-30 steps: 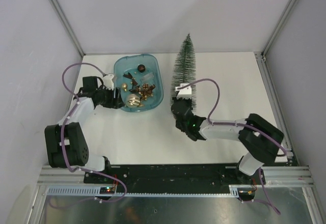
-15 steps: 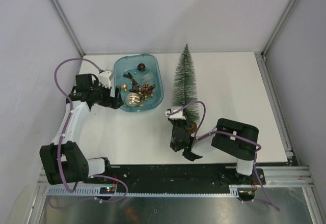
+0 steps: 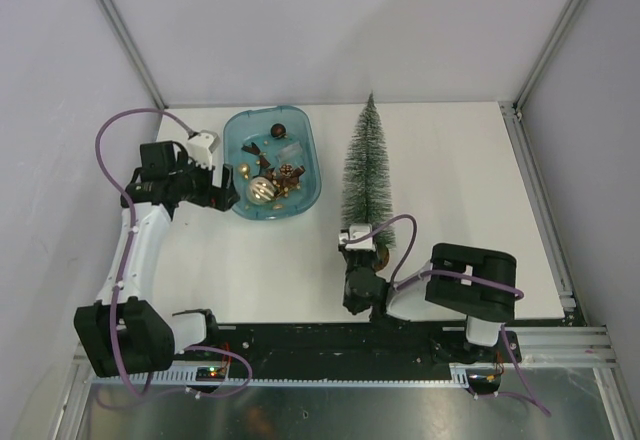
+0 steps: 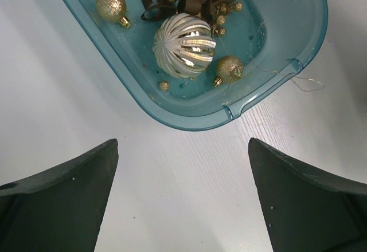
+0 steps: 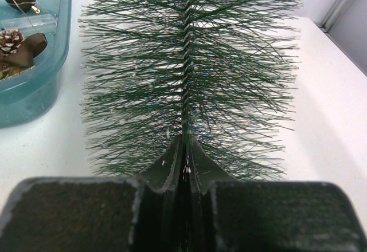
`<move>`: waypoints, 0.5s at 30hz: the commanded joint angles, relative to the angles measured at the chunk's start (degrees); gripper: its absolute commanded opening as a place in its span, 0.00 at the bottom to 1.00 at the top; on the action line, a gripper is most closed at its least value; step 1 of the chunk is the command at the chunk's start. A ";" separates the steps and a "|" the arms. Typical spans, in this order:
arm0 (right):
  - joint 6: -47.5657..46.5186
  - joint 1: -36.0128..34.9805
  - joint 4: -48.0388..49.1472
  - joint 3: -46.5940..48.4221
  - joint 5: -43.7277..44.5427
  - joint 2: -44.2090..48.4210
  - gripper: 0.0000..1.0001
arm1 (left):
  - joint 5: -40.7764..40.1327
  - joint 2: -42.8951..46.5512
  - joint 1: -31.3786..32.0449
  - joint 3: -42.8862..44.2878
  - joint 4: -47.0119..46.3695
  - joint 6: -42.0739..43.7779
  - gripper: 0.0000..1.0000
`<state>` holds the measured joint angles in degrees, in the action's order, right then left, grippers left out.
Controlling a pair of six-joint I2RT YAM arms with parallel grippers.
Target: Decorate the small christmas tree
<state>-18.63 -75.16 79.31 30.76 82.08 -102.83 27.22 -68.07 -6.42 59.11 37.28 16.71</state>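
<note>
A: From above, the small christmas tree (image 3: 366,165) stands upright just right of the tray (image 3: 316,175). The right gripper (image 3: 361,247) is at its foot and the left gripper (image 3: 226,200) is at the tray's left side.

B: Left wrist: its fingers (image 4: 63,195) are spread wide, just short of the tray's rim. Centre over the silver ball (image 4: 184,44) before closing.

A: Only the right wrist shows the jaws pinching the trunk, seemingly firmly. Steady it upright.

robot lab test cell, white table (image 3: 460,160), plain panel walls (image 3: 330,30), aluminium frame posts (image 3: 558,35)
</note>
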 commanded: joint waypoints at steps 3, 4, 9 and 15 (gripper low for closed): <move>1.27 3.12 13.59 -0.31 -3.46 1.78 0.02 | 1.09 2.26 0.90 4.08 0.90 -1.16 1.00; 1.03 4.33 13.59 0.33 -4.81 1.94 0.01 | 1.13 2.21 0.98 4.26 0.93 -1.29 1.00; 0.69 8.91 13.67 2.49 -14.71 1.29 0.00 | 1.40 1.85 1.03 4.47 0.91 -1.63 1.00; 2.60 10.44 13.72 4.78 -17.92 -1.08 0.00 | 1.26 1.26 1.06 4.85 0.84 -1.48 1.00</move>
<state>-18.04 -64.97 76.18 33.41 68.01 -102.78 27.42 -67.48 -5.78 61.52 38.00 16.05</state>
